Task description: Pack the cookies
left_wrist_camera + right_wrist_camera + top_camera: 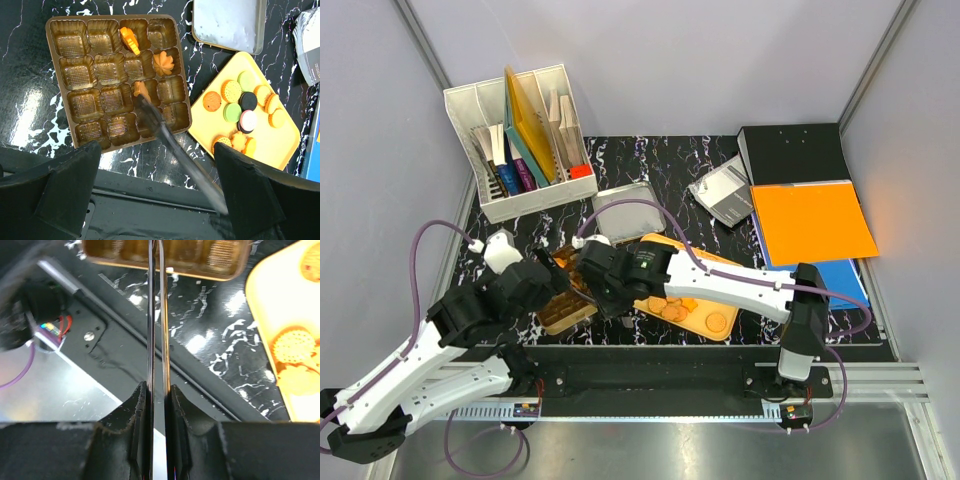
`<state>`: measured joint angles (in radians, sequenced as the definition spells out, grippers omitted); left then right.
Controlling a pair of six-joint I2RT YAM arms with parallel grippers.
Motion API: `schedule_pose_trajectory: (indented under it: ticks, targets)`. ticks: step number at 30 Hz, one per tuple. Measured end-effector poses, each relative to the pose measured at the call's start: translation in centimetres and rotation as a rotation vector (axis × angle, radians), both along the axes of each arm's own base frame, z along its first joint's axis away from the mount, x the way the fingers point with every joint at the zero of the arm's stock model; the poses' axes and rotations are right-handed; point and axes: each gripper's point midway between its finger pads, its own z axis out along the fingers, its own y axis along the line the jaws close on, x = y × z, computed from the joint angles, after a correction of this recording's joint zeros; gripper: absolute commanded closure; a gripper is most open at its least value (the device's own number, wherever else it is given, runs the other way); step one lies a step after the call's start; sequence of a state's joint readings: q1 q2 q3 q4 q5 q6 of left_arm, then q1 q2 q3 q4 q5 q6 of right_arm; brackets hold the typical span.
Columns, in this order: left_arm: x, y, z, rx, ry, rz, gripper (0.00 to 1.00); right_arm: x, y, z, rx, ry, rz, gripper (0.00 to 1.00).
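Right gripper (156, 390): fingers are clamping thin metal tongs (150, 315).
Left gripper (157, 150): fingers are standing wide apart, holding nothing.
Left wrist only: tong tips are touching an orange cookie (141, 90) in a brown plastic compartment tray (91, 56); two more are sitting in upper cells.
Right wrist only: tongs are crossing the tray rim, tips cropped.
Unpacked cookies (240, 107): are lying on a yellow plastic plate (280, 145) just beside the tray.
Edges: tray is sitting near the black front rail (125, 192); bare marbled tabletop (30, 115) is showing leftward.

Left arm (420, 365) forward, left fingers (70, 185) spread wide, right arm (740, 285) stretched leftward, right fingers (140, 410) clamping tongs (150, 315)
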<state>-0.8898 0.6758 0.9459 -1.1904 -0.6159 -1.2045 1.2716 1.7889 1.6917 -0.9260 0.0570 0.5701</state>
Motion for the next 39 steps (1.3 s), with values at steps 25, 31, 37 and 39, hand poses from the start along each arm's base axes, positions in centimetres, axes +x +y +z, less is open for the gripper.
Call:
schedule_pose_trajectory:
  ticks: [25, 31, 37, 39]
  targets:
    - [0.3, -0.3, 0.0, 0.013, -0.006, -0.018, 0.01, 1.8, -10.1, 5.6, 0.013, -0.109, -0.226, 0.60]
    - [0.8, -1.0, -0.5, 0.043, 0.011, -0.036, 0.01, 0.0, -15.7, 1.2, -0.175, -0.060, -0.268, 0.53]
    - [1.3, -1.9, -0.7, 0.052, 0.018, -0.056, 0.01, -1.3, -18.5, -1.4, -0.280, -0.015, -0.302, 0.50]
    - [1.4, -2.2, -0.9, 0.058, 0.022, -0.063, 0.01, -1.4, -18.7, -1.0, -0.261, -0.015, -0.311, 0.48]
